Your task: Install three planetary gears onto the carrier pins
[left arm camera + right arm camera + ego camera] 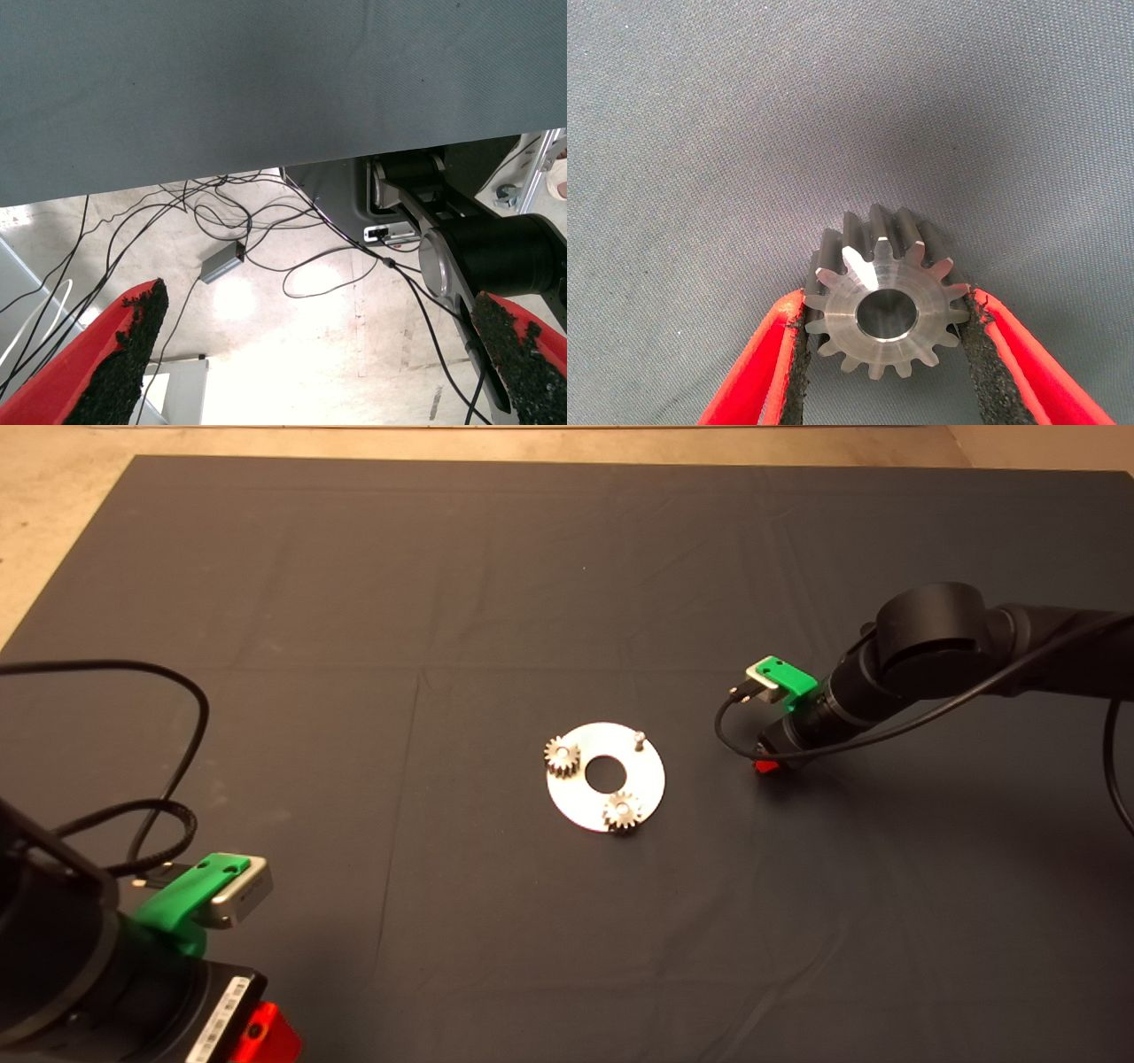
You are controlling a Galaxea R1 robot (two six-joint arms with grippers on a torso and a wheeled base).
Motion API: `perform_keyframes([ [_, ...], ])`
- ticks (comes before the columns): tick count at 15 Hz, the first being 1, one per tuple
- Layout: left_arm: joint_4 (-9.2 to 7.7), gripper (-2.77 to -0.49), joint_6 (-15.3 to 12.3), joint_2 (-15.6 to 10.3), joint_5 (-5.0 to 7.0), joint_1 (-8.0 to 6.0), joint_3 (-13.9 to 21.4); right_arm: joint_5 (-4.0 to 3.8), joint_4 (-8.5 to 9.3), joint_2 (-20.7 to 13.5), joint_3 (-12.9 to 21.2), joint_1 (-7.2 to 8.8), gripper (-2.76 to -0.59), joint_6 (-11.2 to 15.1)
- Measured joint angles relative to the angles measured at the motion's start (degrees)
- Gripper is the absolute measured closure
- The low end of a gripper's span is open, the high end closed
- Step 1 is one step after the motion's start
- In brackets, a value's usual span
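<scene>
The shiny round disc (576, 797) lies in the middle of the mat. Two planetary gears (562, 756) (623, 811) sit on carrier pins at its left and front edges. One carrier pin (638, 737) stands bare at the back right. To the right of the disc my right gripper (766, 765) is low over the mat. In the right wrist view this gripper (884, 305) is shut on a third gear (886, 310), its pads pressing the teeth on both sides. My left gripper (261, 1032) is parked at the lower left, fingers wide apart (319, 297).
A black cable (168, 779) loops over the mat at the left, beside the parked arm. Bare floor (53, 505) borders the mat at the far left. The left wrist view looks past the mat's edge to cables and a robot base on the floor.
</scene>
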Motion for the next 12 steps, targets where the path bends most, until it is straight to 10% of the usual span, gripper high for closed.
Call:
perform_keyframes([
  [12,0.0,-2.46,0.0,0.0,0.0,0.02,0.0,0.24,3.26,0.8,1.4,0.5,-1.04,1.9],
])
